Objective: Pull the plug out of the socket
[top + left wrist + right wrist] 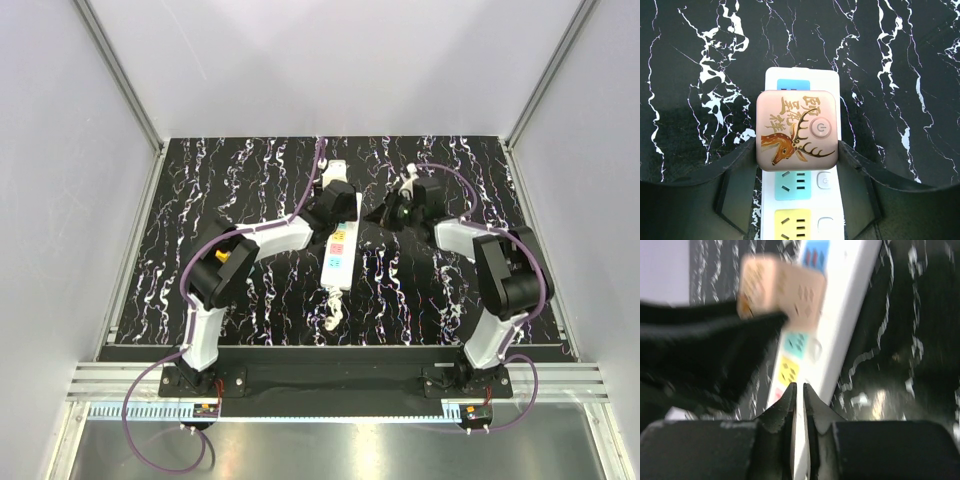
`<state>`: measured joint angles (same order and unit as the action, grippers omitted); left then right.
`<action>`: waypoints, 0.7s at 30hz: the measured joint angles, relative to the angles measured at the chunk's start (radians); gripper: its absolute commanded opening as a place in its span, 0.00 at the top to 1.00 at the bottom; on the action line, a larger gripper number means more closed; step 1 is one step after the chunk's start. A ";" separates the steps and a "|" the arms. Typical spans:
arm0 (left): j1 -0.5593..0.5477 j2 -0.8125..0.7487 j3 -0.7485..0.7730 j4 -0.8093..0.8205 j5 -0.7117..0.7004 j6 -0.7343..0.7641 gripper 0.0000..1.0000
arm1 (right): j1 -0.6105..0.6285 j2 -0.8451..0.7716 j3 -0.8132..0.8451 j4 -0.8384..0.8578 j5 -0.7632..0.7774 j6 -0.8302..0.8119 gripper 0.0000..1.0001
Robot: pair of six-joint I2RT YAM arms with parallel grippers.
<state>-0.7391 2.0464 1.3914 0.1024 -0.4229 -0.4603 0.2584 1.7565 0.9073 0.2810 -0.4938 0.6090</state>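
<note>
The socket (338, 262) is a long white power strip with coloured outlets, lying down the middle of the black marbled mat; its knotted cord (332, 316) is at the near end. In the left wrist view a pink square plug (796, 127) with a deer picture sits on the socket (832, 210). My left gripper (797, 150) holds the plug, with a finger against each side. It is over the strip's far half in the top view (340, 205). My right gripper (388, 213) is just right of the strip, its fingers nearly together and empty (799, 387). The plug (782, 292) looks blurred in the right wrist view.
Grey walls with aluminium rails enclose the mat on the left, right and far sides. Blue and yellow free outlets (792, 225) lie between the left fingers, below the plug. Purple cables run along both arms.
</note>
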 measured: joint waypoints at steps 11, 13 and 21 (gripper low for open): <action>0.000 -0.024 -0.043 0.029 0.007 -0.012 1.00 | 0.001 0.222 0.225 -0.015 0.013 0.011 1.00; 0.000 -0.024 -0.043 0.030 0.007 -0.011 1.00 | 0.000 0.247 0.242 -0.019 0.013 0.013 1.00; 0.000 -0.024 -0.043 0.030 0.007 -0.011 1.00 | 0.001 0.282 0.266 -0.016 0.002 0.013 1.00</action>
<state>-0.7391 2.0224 1.3479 0.1326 -0.4160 -0.4713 0.2592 2.0388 1.1732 0.2646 -0.4923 0.6220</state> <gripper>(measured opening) 0.614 0.010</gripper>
